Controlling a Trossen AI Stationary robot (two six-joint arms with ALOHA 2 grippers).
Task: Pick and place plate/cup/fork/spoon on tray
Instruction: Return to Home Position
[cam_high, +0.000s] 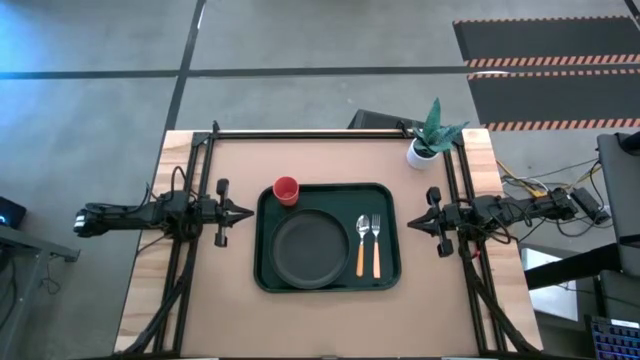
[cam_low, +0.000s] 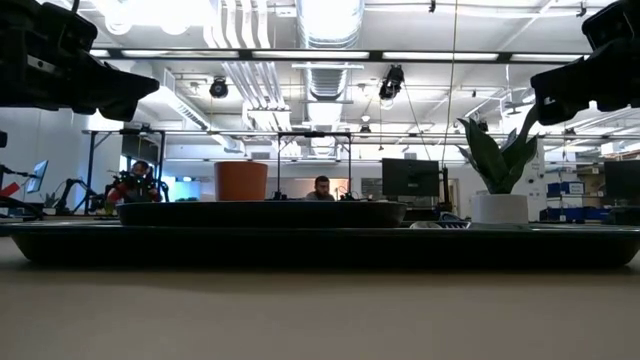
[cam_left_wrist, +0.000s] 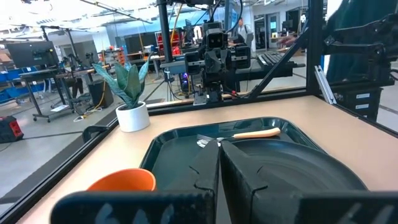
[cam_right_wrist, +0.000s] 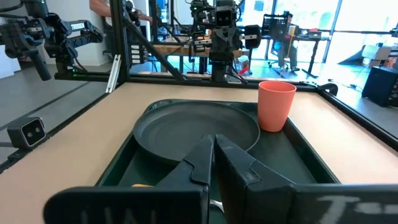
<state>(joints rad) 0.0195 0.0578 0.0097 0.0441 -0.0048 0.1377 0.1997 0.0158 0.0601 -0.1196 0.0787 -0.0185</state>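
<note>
The dark green tray (cam_high: 390, 235) lies in the middle of the table. On it rest the dark round plate (cam_high: 311, 249), the red cup (cam_high: 286, 190) upright at its far left corner, and the spoon (cam_high: 361, 245) and fork (cam_high: 376, 245) side by side, right of the plate, handles toward the near edge. My left gripper (cam_high: 250, 211) hovers shut just left of the tray. My right gripper (cam_high: 408, 226) hovers shut just right of the tray. Both are empty. In the left wrist view the cup (cam_left_wrist: 122, 180), plate (cam_left_wrist: 311, 165) and fork (cam_left_wrist: 239, 134) show; the right wrist view shows the plate (cam_right_wrist: 186, 127) and cup (cam_right_wrist: 276, 106).
A white pot with a green plant (cam_high: 428, 140) stands at the table's far right corner. Black frame rails (cam_high: 320, 132) run along the far edge and both sides. Bare tabletop (cam_high: 320, 320) lies near the front edge. People sit in the room beyond the table.
</note>
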